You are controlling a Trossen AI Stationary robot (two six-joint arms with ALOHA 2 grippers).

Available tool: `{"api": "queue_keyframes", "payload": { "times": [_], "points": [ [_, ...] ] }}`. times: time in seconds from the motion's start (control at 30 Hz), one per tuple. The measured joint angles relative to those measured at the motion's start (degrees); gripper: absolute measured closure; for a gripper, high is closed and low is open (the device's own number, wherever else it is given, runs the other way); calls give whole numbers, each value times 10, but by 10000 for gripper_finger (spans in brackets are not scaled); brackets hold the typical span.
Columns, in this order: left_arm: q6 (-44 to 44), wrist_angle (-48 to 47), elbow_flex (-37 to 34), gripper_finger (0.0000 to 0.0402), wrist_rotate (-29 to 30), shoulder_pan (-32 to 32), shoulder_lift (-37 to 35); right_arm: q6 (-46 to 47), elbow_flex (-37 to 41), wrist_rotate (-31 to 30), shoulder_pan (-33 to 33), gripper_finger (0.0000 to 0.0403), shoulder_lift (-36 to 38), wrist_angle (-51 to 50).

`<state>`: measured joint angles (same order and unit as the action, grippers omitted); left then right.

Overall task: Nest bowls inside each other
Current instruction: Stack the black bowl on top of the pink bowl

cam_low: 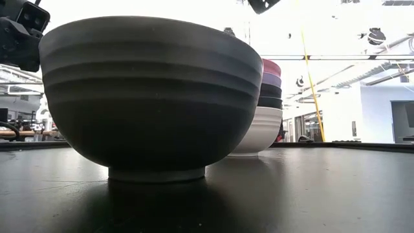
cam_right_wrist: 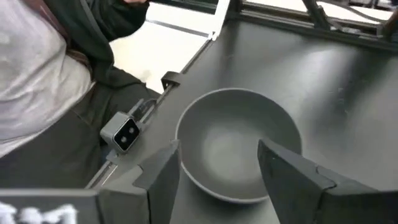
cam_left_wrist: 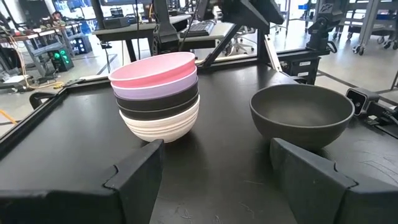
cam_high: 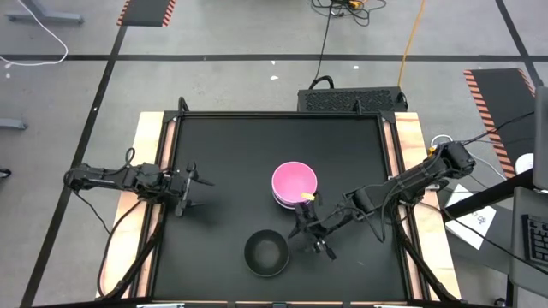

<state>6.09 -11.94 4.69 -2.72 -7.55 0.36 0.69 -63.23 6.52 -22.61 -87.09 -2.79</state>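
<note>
Right gripper: mine point(cam_high: 310, 239), fingers spread apart and holding nothing, over the table between the lone bowl and the stack, toward the near edge.
Left gripper: mine too point(cam_high: 190, 190), fingers wide apart and empty, waiting close to the table's left edge.
Table: black top point(cam_high: 231, 145) with a raised rim; it carries every bowl.
Stack: bowls nested near the table's middle; from the bottom I count one white bowl point(cam_left_wrist: 163, 126), two black bowls point(cam_left_wrist: 158, 106), one lavender bowl point(cam_left_wrist: 155, 89), and one pink bowl point(cam_left_wrist: 153, 67) on top with nothing in it.
Lone bowl: one dark bowl point(cam_high: 265, 254), upright, nothing inside, near the near edge, apart from the stack.
Count: six bowls show.
Cut off: a person's clothing point(cam_right_wrist: 43, 87) beyond the table edge.
</note>
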Motion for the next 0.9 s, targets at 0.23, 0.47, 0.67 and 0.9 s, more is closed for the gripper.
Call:
{"api": "queue_keyframes", "payload": {
  "times": [0.23,0.47,0.67,0.9],
  "points": [
    [-1,0,0,108,1,0,0,-26,-33,-3,-1,196,-67,-28],
    [-7,0,0,108,2,0,0,-70,-146,-15,-20,195,-146,-129],
    [-11,0,0,108,-1,0,0,-86,-197,-50,-37,195,-186,-190],
    [-13,0,0,108,-2,0,0,-75,-198,-49,-57,195,-187,-180]
  ]
}}
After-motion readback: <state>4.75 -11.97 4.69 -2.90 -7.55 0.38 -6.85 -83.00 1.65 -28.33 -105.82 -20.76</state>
